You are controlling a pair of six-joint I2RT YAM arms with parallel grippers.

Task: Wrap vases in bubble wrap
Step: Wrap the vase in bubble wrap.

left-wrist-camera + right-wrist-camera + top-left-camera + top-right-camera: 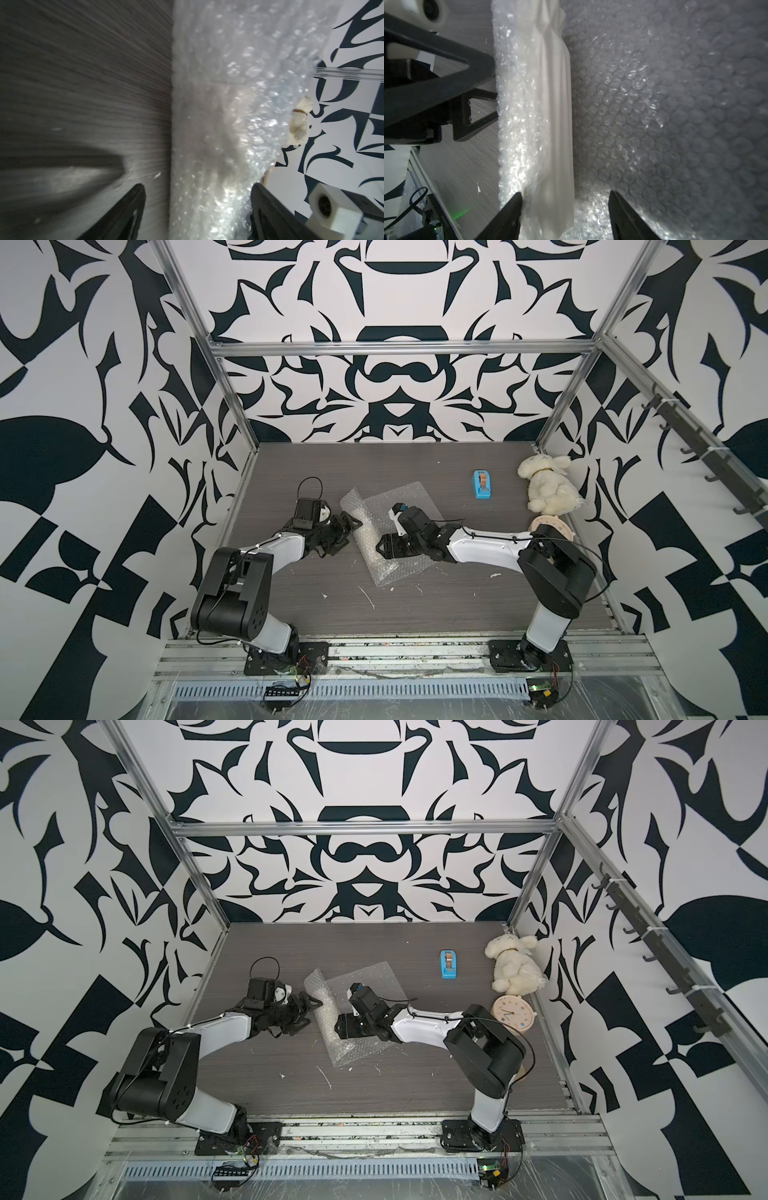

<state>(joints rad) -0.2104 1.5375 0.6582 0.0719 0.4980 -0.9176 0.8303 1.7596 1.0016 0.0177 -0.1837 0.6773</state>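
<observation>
The bubble wrap (419, 497) (374, 977) lies mid-table, its left edge folded up and over. In the right wrist view the cream ribbed vase (556, 104) lies on the bubble wrap (675, 104), half covered by that fold. In both top views the vase is hidden. My right gripper (380, 549) (565, 193) is open and straddles the vase's end; one finger touches the fold, the other stands clear. My left gripper (349, 533) (198, 187) is open at the fold's outer side, with loose wrap (228, 83) between its wide jaws.
A blue tape dispenser (482, 485) stands at the back right. A cream plush bunny (546, 485) and a round clock (513, 1015) sit by the right wall. White scraps (368, 597) litter the table in front of the wrap.
</observation>
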